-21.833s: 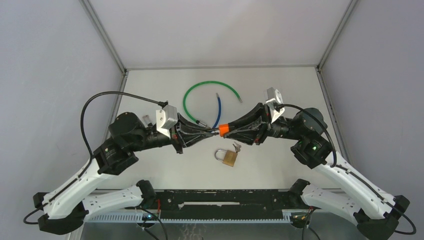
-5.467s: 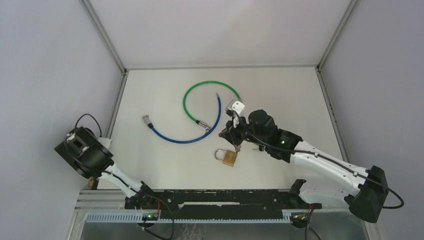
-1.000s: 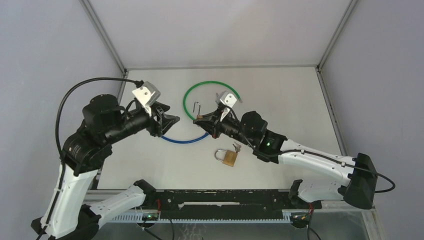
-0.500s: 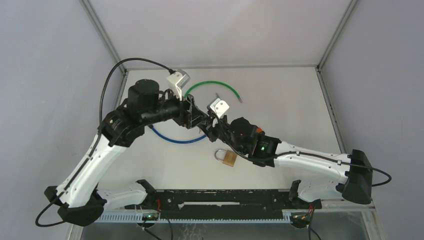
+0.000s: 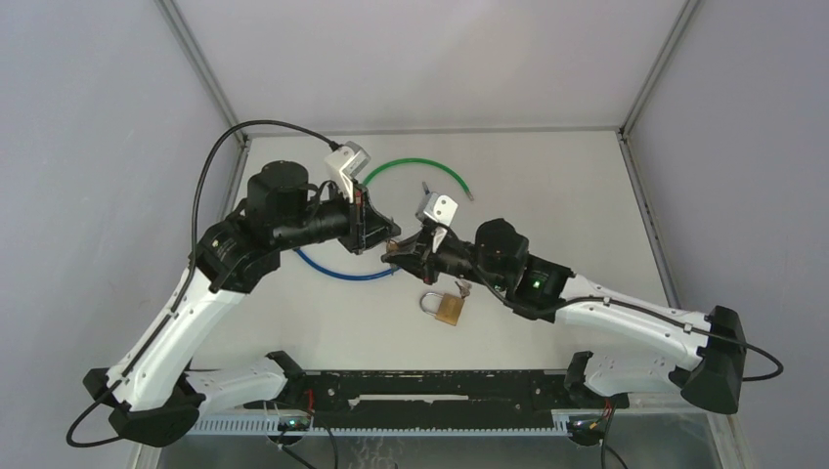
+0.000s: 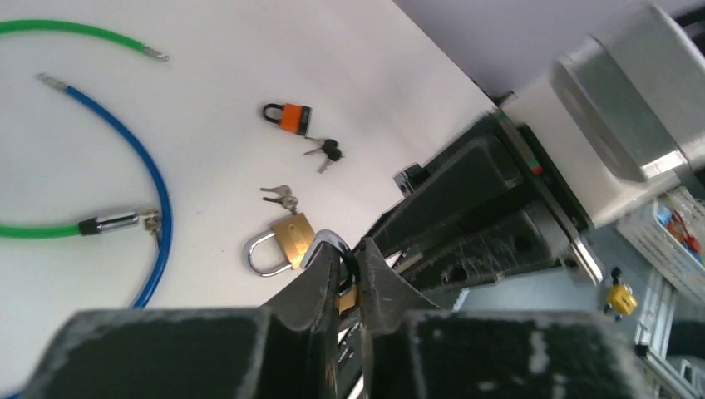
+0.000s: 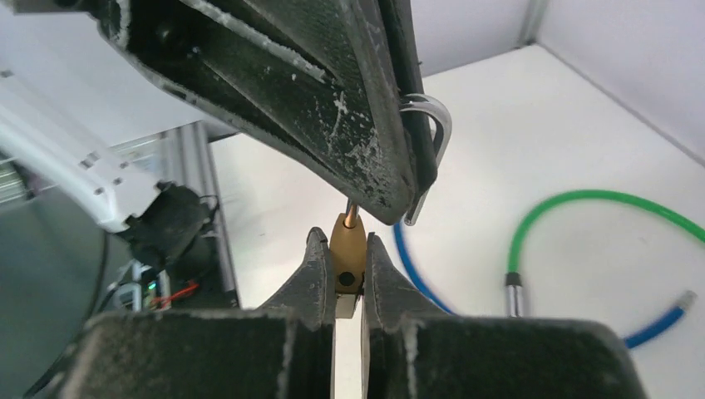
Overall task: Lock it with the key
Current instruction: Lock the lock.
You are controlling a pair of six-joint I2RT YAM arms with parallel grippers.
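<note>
Brass body of a small padlock [image 7: 347, 241] pinched between the pressed-together fingers of the right gripper [image 7: 347, 253], held off the table [image 5: 547, 186] near its middle. Silver shackle [image 7: 434, 133] of the same lock clamped in the left gripper [image 6: 345, 253], closed on it from the opposite side, the two tools' tips nearly touching. One shackle leg running into the body, the other apparently ending free beside a left finger.

Flat on the tabletop, just on the near side of the right arm: a larger brass padlock [image 5: 448, 309], shackle pointing left, with silver keys [image 5: 461, 288] just beside its body. Farther off, seen only from the left wrist: an orange padlock [image 6: 293, 117] with black-headed keys [image 6: 322, 150] next to it.

Green cable [image 7: 599, 197] arched on the far side of the grippers; blue cable [image 6: 160, 179] curving beneath the left one, passing beside the green cable's metal fitting.

Bare white surface on the far side and to the right, up to the metal rail [image 5: 640, 195] and the grey walls; left arm close along the left edge
</note>
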